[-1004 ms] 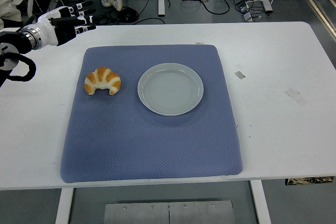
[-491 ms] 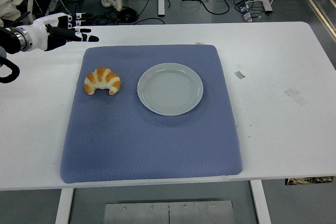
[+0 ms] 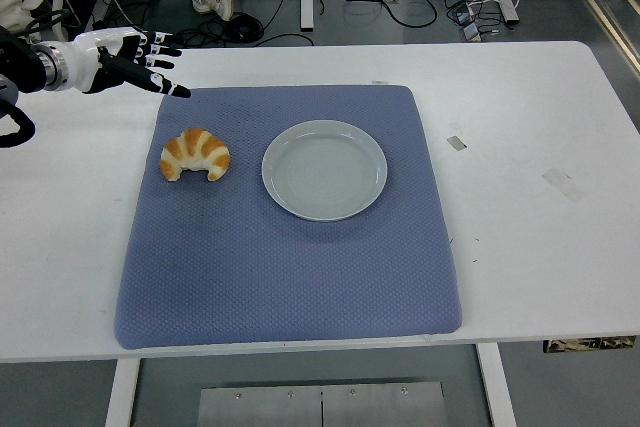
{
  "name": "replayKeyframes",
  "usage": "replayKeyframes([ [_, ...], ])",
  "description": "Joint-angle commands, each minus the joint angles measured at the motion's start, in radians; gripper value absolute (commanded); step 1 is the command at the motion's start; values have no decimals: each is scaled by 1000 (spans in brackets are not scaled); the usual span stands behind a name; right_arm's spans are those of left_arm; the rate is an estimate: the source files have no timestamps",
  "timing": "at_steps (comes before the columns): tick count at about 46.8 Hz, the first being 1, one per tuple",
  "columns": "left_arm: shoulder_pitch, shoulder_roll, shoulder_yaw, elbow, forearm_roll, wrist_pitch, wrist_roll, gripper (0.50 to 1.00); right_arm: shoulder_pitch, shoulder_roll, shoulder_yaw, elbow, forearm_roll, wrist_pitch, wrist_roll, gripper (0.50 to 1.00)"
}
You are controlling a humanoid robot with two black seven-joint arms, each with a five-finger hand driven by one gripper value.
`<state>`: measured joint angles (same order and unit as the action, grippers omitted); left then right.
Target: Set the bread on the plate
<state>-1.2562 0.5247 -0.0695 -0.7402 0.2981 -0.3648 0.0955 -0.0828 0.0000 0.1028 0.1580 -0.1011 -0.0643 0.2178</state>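
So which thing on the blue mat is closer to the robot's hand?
The bread. It lies just below the left hand, on the mat's left side; the plate sits farther right.

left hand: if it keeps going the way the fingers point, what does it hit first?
Likely the blue mat, near its far-left corner. The open left hand points right and slightly down; the croissant sits nearer the camera, off that line. Hand height is unclear.
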Motion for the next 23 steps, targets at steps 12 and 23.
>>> replayKeyframes([
  [12,-58,1,172,-4,3,-51,3,989,0,0,0,0,0,0,0,1000],
  [23,-72,-2,278,-7,15,30,13,989,0,0,0,0,0,0,0,1000],
])
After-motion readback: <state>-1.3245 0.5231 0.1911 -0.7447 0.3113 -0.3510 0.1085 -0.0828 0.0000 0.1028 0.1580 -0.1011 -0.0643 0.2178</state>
